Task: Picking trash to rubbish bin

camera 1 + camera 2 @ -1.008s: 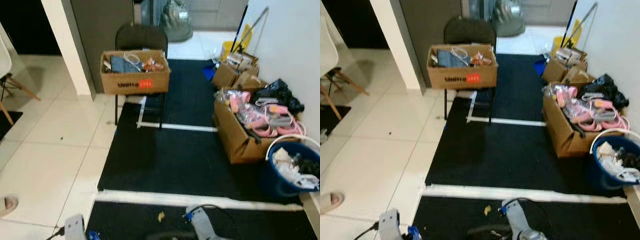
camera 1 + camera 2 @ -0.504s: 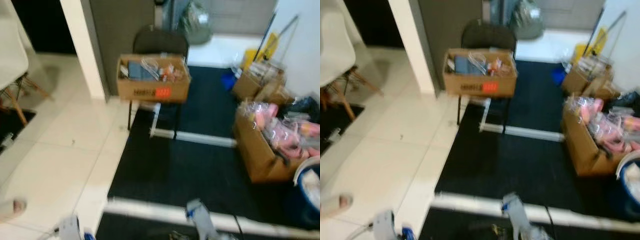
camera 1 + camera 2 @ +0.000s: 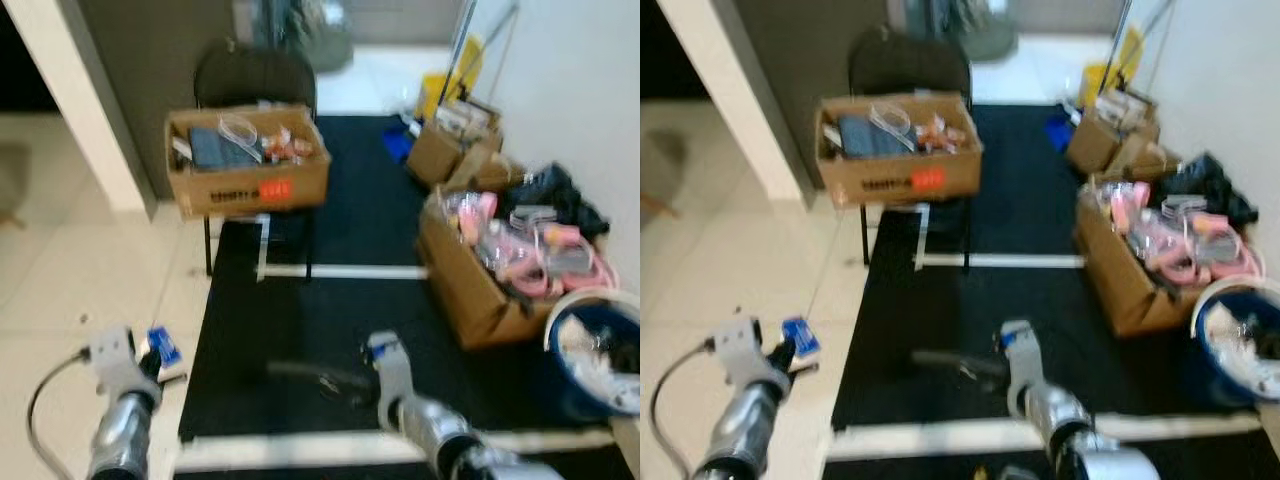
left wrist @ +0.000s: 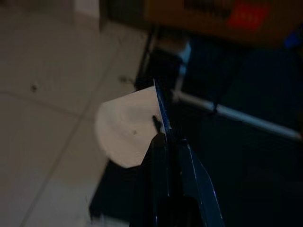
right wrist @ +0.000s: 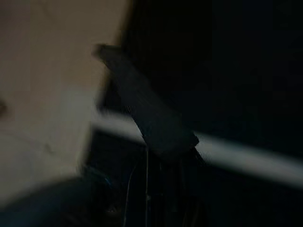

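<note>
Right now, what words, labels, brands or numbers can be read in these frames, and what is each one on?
Dark print on the front of the box on the chair: too blurred to read.
Red label beside that print: no legible text.
Blue tag on the left arm: too small and blurred to read.
Nothing else bears readable text.

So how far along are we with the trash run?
Done: the blue bin by the wall on the right already holds some rubbish.

In hand: the left pincer is shut on a white paper scrap, held over the edge of the black mat.

Left: carrying the scrap across to the bin and dropping it in. The right pincer reaches low over the mat.
</note>
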